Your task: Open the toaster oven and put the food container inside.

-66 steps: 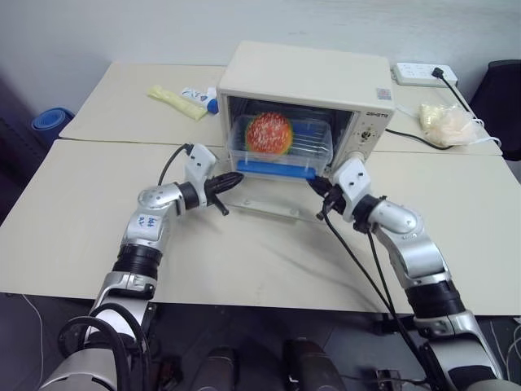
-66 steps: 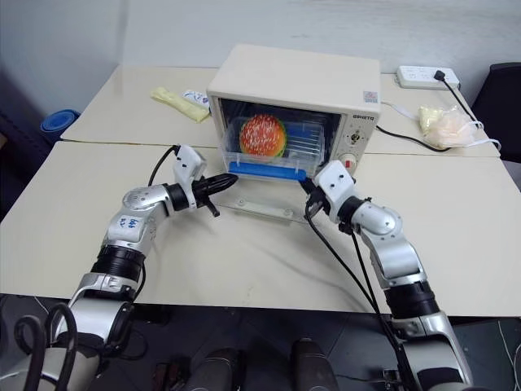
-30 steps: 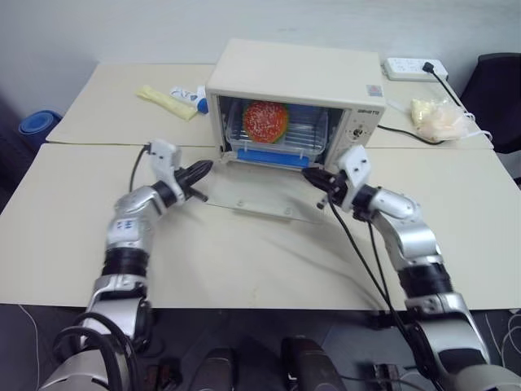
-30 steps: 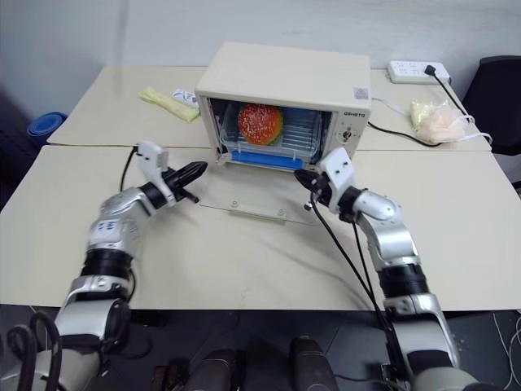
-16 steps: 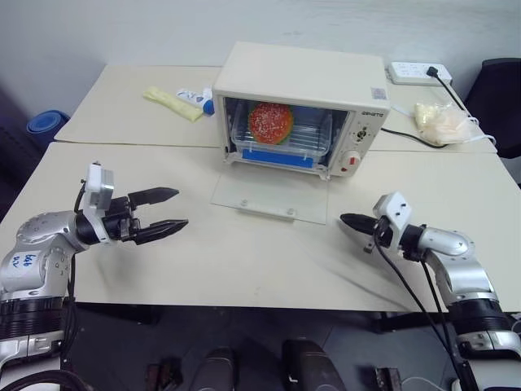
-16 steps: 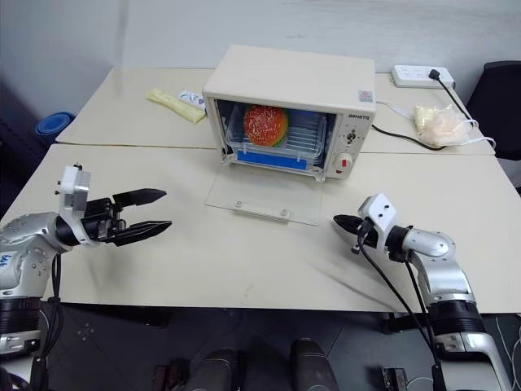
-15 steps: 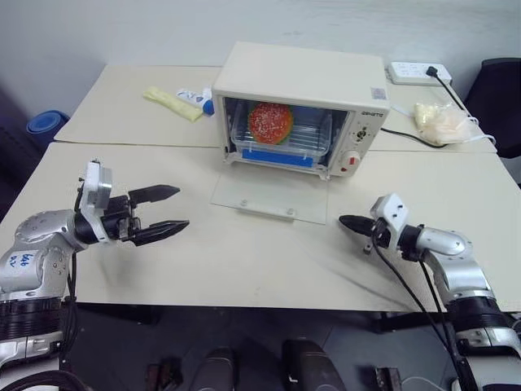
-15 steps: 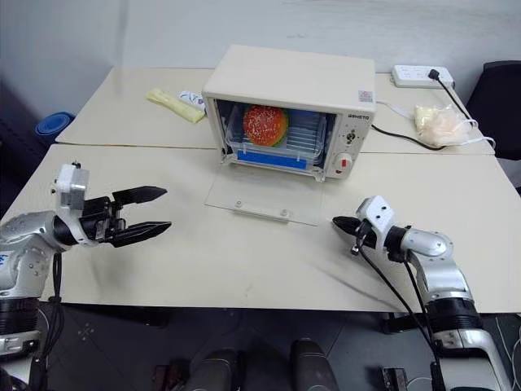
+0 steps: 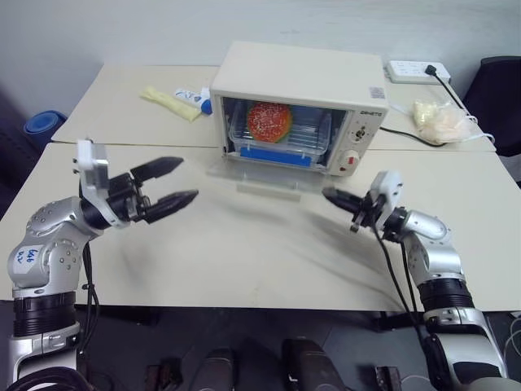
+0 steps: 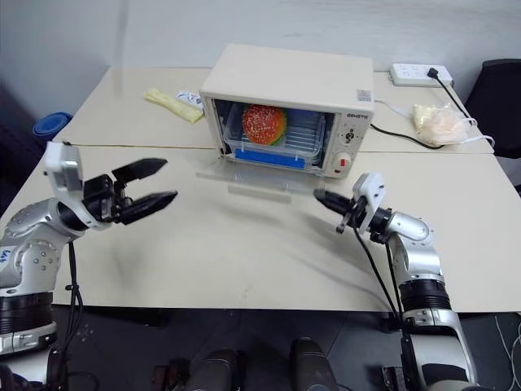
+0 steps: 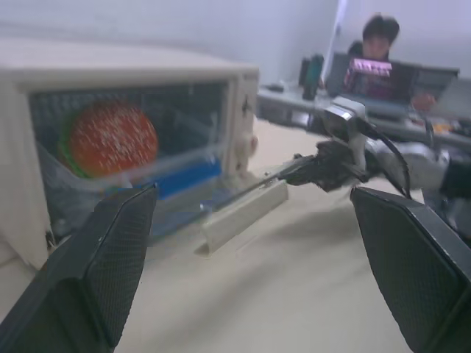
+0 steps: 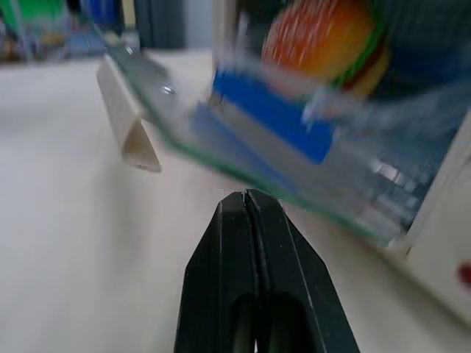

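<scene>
Since the food container (image 9: 281, 132) sits inside the toaster oven (image 9: 297, 106), the closed-jawed right gripper (image 9: 335, 198) at its 5 o'clock should lift the door; left gripper (image 9: 167, 186), jaws wide, idles.

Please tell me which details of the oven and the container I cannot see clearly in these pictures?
- Toaster oven dial markings: head views, too small.
- Food container rear part: head views, hidden inside the oven.
- Container's clips: right wrist view, blurred.
- Glass door hinge: left wrist view, blurred.

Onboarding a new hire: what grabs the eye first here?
The cream toaster oven at the table's middle, its glass door hanging open, with the food container and its toy hamburger inside. In front, the left gripper hovers with jaws wide; the right gripper is shut.
</scene>
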